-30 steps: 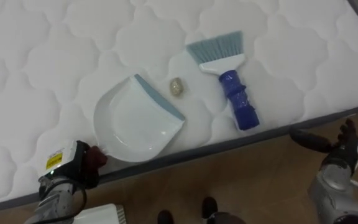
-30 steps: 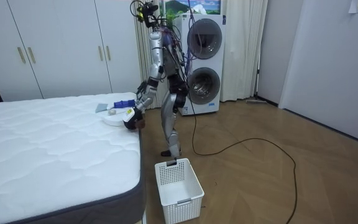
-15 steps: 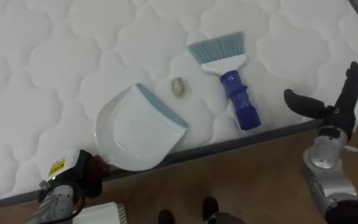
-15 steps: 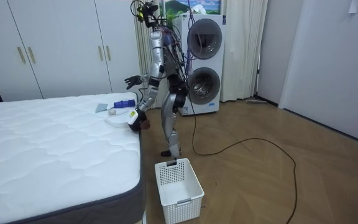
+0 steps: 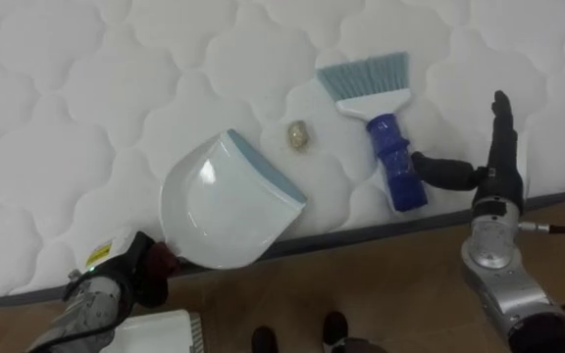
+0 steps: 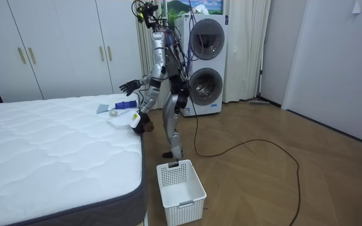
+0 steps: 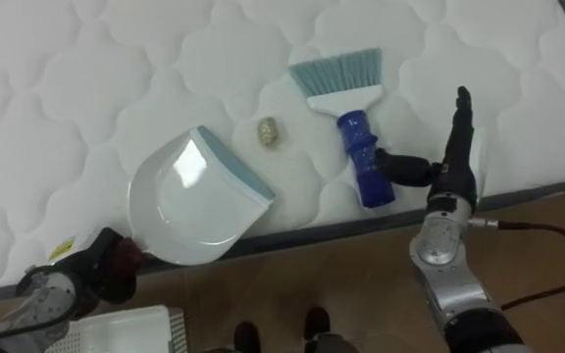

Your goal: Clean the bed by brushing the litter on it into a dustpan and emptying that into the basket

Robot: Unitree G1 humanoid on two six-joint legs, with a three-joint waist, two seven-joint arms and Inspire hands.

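A: What are the hands doing?

B: The right hand [image 5: 503, 184] stands upright at the bed's [image 5: 77, 88] edge. Its fingers are straight and the thumb is stretched toward the handle of the brush [image 5: 388, 137]. I cannot tell whether the thumb touches it. The left hand [image 5: 128, 277] is low at the same edge, fingers curled round the rear of the dustpan [image 5: 226, 201].

A: And the rest, biggest first?

B: The bed is bare, white and quilted. The robot stands at its side near a corner, with a white basket [image 6: 181, 183] on the floor close by. The dustpan is white with a grey-blue lip and lies by the edge. The brush has its bristles pointing away from the robot. A small beige scrap [image 5: 299, 134] lies between the lip and the brush, touching neither.
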